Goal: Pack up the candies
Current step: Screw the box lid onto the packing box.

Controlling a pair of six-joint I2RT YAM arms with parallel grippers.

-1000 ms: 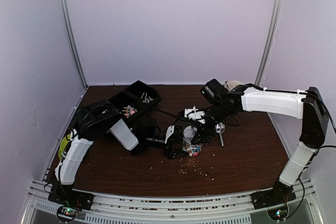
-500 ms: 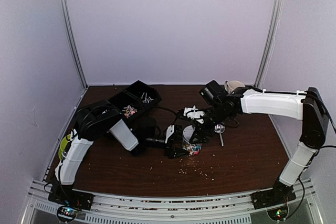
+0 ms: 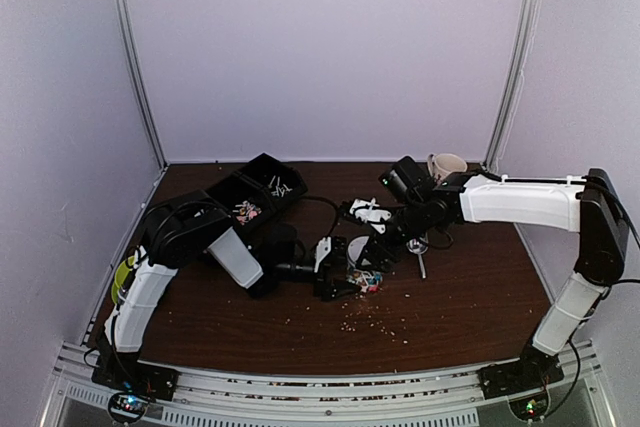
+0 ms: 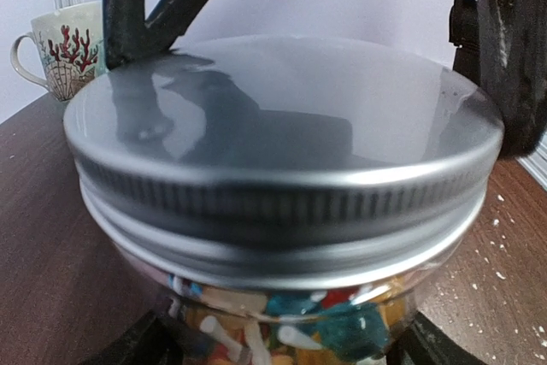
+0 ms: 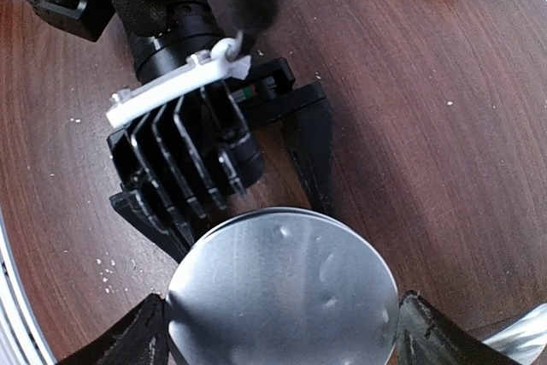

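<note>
Candies: you see them inside a glass jar mid-desk, under a silver lid.
Left jaws: spread wide, clamped on the jar's glass from both sides.
Right jaws: wide, straddling the lid; you cannot tell whether they grip it.
Surroundings: crumbs in front, coral-print mug behind, more candies in a black bin at left.

White shells and black joints on left arm and right arm; black fins, white screwed plate behind left gripper.
</note>
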